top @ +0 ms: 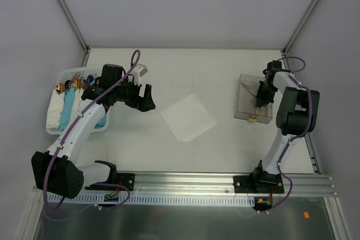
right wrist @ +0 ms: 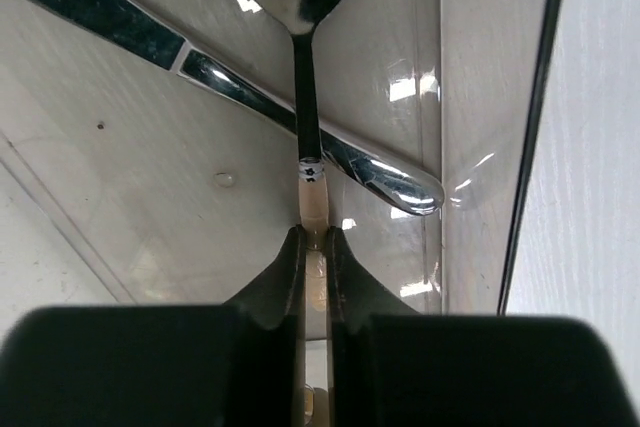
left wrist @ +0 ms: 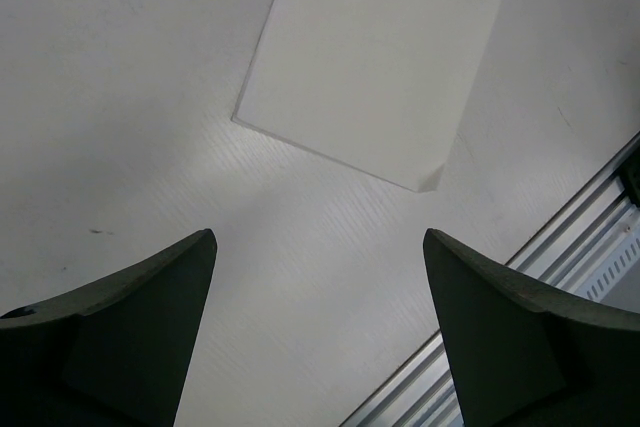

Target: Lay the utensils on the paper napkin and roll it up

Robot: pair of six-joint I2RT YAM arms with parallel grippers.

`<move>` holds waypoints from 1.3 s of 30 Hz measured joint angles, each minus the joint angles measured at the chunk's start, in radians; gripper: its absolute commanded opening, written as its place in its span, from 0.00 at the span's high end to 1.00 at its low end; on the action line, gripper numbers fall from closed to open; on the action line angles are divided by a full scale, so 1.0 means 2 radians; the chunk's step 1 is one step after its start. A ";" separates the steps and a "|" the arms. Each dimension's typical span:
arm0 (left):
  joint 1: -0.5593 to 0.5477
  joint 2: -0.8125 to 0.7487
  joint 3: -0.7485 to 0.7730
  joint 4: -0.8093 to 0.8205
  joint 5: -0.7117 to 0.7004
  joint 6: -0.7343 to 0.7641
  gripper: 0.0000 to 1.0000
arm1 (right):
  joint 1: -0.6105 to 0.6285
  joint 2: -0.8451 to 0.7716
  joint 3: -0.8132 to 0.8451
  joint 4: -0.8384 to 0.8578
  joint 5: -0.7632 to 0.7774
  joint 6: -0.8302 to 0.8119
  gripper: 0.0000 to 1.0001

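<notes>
The white paper napkin [top: 188, 117] [left wrist: 370, 57] lies flat in the middle of the table, turned like a diamond. My left gripper [top: 147, 100] [left wrist: 318, 237] hangs open above bare table just left of it, with nothing between its fingers. At the right, my right gripper [top: 260, 102] [right wrist: 315, 237] reaches down into the clear plastic tray [top: 244, 91] [right wrist: 480, 97]. Its jaws are shut on the pale coppery handle of a spoon [right wrist: 305, 97], whose shiny bowl points away from the camera. A second silver utensil [right wrist: 400, 185] lies crosswise under the spoon on the tray floor.
A white basket [top: 56, 122] at the far left holds light-blue rolled bundles [top: 68, 108] and some small coloured items. An aluminium rail [top: 185, 181] [left wrist: 590, 237] runs along the near edge of the table, carrying both arm bases.
</notes>
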State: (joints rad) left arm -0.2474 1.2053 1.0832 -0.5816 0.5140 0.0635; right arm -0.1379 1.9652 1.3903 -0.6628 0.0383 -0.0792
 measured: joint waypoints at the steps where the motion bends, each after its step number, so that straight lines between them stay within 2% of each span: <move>1: 0.000 0.001 0.000 0.000 0.000 0.000 0.14 | 0.000 -0.002 -0.003 0.003 0.000 0.000 1.00; 10: 0.000 0.004 0.000 0.000 0.000 0.000 0.11 | 0.000 -0.043 -0.041 0.020 -0.007 0.002 1.00; 11: 0.000 0.004 0.000 0.000 -0.001 0.000 0.10 | 0.000 -0.049 -0.042 0.019 -0.008 0.002 1.00; 12: 0.000 0.004 0.001 0.000 -0.001 0.000 0.01 | 0.000 -0.058 -0.042 0.018 -0.010 0.002 1.00; 21: 0.000 0.004 0.017 -0.012 -0.032 0.004 0.01 | 0.033 -0.139 -0.041 -0.007 -0.009 0.001 1.00; 30: 0.000 0.004 0.019 -0.031 -0.080 -0.013 0.01 | 0.183 -0.195 -0.019 -0.038 -0.040 0.033 1.00; 35: 0.000 0.004 0.019 -0.042 -0.130 -0.042 0.01 | 0.266 -0.192 -0.034 -0.023 -0.053 0.100 1.00; 39: 0.000 0.001 0.019 -0.047 -0.155 -0.054 0.01 | 0.332 -0.158 -0.030 -0.010 -0.043 0.152 1.00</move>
State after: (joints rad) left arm -0.2474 1.2079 1.1217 -0.6762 0.2035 -0.0444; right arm 0.5266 1.6489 1.3300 -0.6823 -0.0475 0.2245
